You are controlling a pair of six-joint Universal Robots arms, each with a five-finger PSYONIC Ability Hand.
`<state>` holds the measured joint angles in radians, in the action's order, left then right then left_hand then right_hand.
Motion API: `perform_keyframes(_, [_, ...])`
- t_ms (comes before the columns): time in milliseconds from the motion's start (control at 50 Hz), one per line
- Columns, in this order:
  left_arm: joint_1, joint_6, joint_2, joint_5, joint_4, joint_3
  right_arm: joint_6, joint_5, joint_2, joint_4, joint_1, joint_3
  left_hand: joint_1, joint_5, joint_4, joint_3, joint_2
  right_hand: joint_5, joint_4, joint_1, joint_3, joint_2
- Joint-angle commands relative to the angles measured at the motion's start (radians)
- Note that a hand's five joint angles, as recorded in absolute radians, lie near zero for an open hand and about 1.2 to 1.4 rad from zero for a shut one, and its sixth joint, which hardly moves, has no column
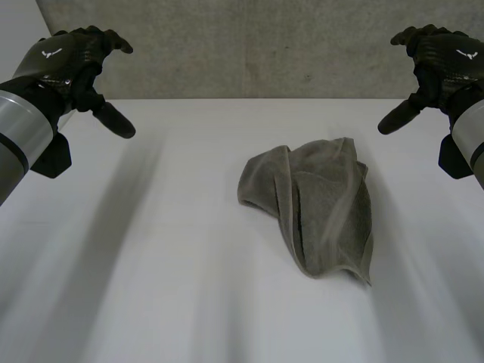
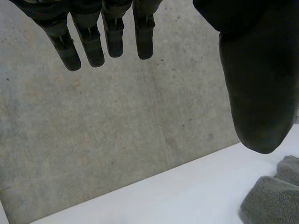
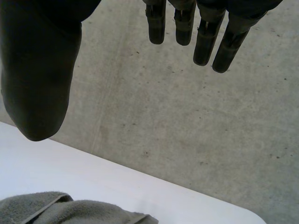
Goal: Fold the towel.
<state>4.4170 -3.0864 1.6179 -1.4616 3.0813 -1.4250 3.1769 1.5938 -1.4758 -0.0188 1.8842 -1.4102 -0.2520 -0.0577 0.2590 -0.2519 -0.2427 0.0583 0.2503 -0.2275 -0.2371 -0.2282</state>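
A grey-green towel (image 1: 318, 206) lies crumpled in a loose heap on the white table (image 1: 151, 249), a little right of the middle. My left hand (image 1: 72, 64) hangs raised over the table's far left, well away from the towel, fingers relaxed and holding nothing. My right hand (image 1: 439, 60) hangs raised at the far right, likewise open and empty. In the left wrist view the fingers (image 2: 88, 39) and thumb (image 2: 259, 84) stand apart, with a part of the towel (image 2: 273, 200) beyond the thumb. The right wrist view shows spread fingers (image 3: 201, 32), a thumb (image 3: 39, 79) and the towel's edge (image 3: 65, 210).
A grey concrete wall (image 1: 257, 45) rises behind the table's far edge (image 1: 249, 99). Bare white tabletop surrounds the towel on all sides.
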Motion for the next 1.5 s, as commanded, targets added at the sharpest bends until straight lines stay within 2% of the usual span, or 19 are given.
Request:
perform_keyframes(20, [0.001, 0.000, 0.000, -0.005, -0.004, -0.006, 0.000, 0.000, 0.005, -0.003, -0.016, -0.001, 0.065, 0.045, -0.072, 0.065, 0.056, -0.058, -0.076, 0.053, 0.063, 0.054])
perform_keyframes(420, [0.004, 0.002, 0.013, -0.006, -0.009, -0.006, -0.003, -0.003, -0.012, -0.001, -0.016, 0.002, 0.065, 0.045, -0.072, 0.065, 0.056, -0.058, -0.076, 0.053, 0.063, 0.054])
perform_keyframes(540, [0.006, -0.002, 0.013, 0.003, -0.003, -0.022, -0.020, -0.028, -0.015, -0.004, -0.004, 0.010, 0.065, 0.045, -0.072, 0.065, 0.056, -0.058, -0.076, 0.053, 0.063, 0.054])
perform_keyframes(660, [0.002, -0.003, 0.013, 0.007, 0.008, -0.048, -0.088, -0.127, 0.023, 0.008, -0.002, 0.016, 0.065, 0.045, -0.072, 0.065, 0.056, -0.058, -0.076, 0.053, 0.063, 0.054])
perform_keyframes(700, [0.002, -0.003, 0.013, 0.007, 0.029, -0.069, -0.084, -0.179, 0.133, 0.016, 0.000, 0.065, 0.065, 0.045, -0.072, 0.065, 0.056, -0.058, -0.076, 0.053, 0.063, 0.054])
perform_keyframes(720, [0.002, -0.003, 0.013, 0.007, 0.030, -0.069, -0.084, -0.179, 0.134, 0.016, 0.000, 0.065, 0.065, 0.045, -0.072, 0.065, 0.056, -0.058, -0.076, 0.053, 0.063, 0.054])
perform_keyframes(760, [0.001, -0.005, 0.011, 0.007, 0.068, -0.100, -0.083, -0.195, 0.288, -0.010, 0.003, 0.170, 0.065, 0.045, -0.072, 0.065, 0.056, -0.058, -0.076, 0.053, 0.063, 0.054])
perform_keyframes(820, [0.001, -0.006, 0.008, 0.007, 0.094, -0.114, -0.083, -0.199, 0.358, -0.024, 0.004, 0.214, 0.065, 0.045, -0.072, 0.065, 0.056, -0.058, -0.076, 0.053, 0.063, 0.054])
perform_keyframes(920, [-0.002, -0.012, 0.007, 0.012, 0.171, -0.158, -0.084, -0.206, 0.595, -0.040, 0.022, 0.355, 0.065, 0.045, -0.072, 0.065, 0.056, -0.058, -0.076, 0.053, 0.063, 0.054])
perform_keyframes(1040, [-0.001, -0.012, 0.019, 0.067, 0.195, -0.176, -0.086, -0.206, 0.720, -0.035, 0.029, 0.416, 0.065, 0.045, -0.072, 0.065, 0.056, -0.058, -0.076, 0.053, 0.063, 0.054])
perform_keyframes(1140, [-0.002, -0.014, 0.066, 0.177, 0.221, -0.196, -0.091, -0.203, 0.828, -0.035, 0.049, 0.490, 0.065, 0.045, -0.072, 0.065, 0.056, -0.058, -0.076, 0.053, 0.063, 0.054])
perform_keyframes(1260, [-0.019, -0.015, 0.151, 0.251, 0.226, -0.181, -0.095, -0.195, 0.850, -0.036, 0.058, 0.513, 0.065, 0.045, -0.072, 0.065, 0.056, -0.058, -0.076, 0.053, 0.063, 0.054])
perform_keyframes(1300, [-0.030, -0.015, 0.238, 0.257, 0.218, -0.145, -0.095, -0.195, 0.848, -0.038, 0.058, 0.514, 0.065, 0.045, -0.072, 0.065, 0.056, 0.165, 0.147, -0.170, -0.160, -0.169])
perform_keyframes(1320, [-0.030, -0.015, 0.238, 0.257, 0.218, -0.144, -0.095, -0.195, 0.848, -0.038, 0.058, 0.514, 0.065, 0.045, -0.072, 0.065, 0.056, 0.166, 0.149, -0.172, -0.162, -0.171])
perform_keyframes(1360, [-0.048, -0.014, 0.299, 0.253, 0.205, -0.106, -0.097, -0.202, 0.839, -0.040, 0.058, 0.510, 0.065, 0.045, -0.072, 0.065, 0.056, 0.616, 0.598, -0.621, -0.612, -0.620])
perform_keyframes(1380, [-0.048, -0.014, 0.300, 0.253, 0.204, -0.106, -0.097, -0.203, 0.839, -0.040, 0.058, 0.510, 0.065, 0.045, -0.072, 0.065, 0.056, 0.618, 0.601, -0.624, -0.614, -0.623])
perform_keyframes(1420, [-0.054, -0.012, 0.332, 0.253, 0.183, -0.080, -0.098, -0.209, 0.816, -0.046, 0.065, 0.496, 0.065, 0.045, -0.072, 0.065, 0.056, 1.031, 1.013, -1.036, -1.026, -1.035])
perform_keyframes(1460, [-0.051, -0.012, 0.336, 0.253, 0.174, -0.071, -0.098, -0.215, 0.793, -0.050, 0.076, 0.484, 0.065, 0.045, -0.072, 0.065, 0.056, 1.162, 1.145, -1.167, -1.158, -1.167])
perform_keyframes(1500, [-0.047, -0.012, 0.335, 0.253, 0.168, -0.069, -0.098, -0.239, 0.761, -0.052, 0.093, 0.464, 0.065, 0.045, -0.072, 0.065, 0.056, 1.163, 1.146, -1.169, -1.159, -1.168])
